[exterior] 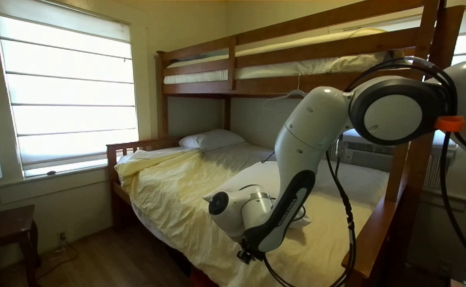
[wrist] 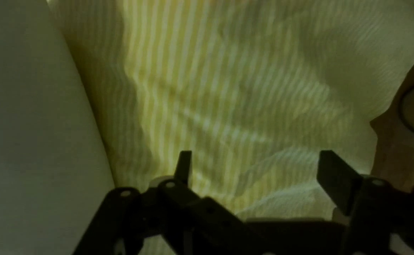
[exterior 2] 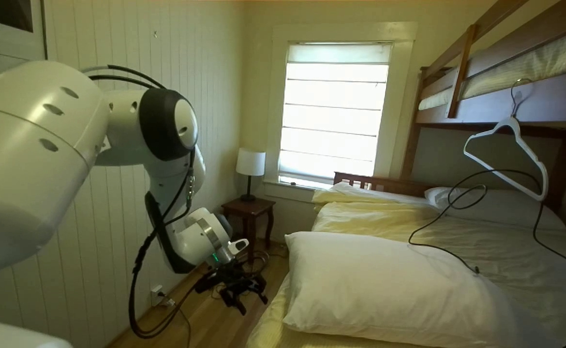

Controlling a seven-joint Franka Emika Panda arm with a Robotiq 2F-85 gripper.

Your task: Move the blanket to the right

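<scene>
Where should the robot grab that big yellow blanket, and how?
Probably at a raised wrinkle in the blanket, near its hanging edge, pinched from above by the open hand. It's thin and spread out, so a wrinkle should be easiest to hold, and the nearby white pillow isn't lying on that part.

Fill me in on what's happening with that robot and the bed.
A robot arm is at the lower bunk, apparently to move the yellow blanket to the right. It holds nothing at the moment: the pincer is open over striped yellow cloth that looks like part of the blanket. The blanket lies wrinkled on the bunk, where a large white pillow also rests.
</scene>
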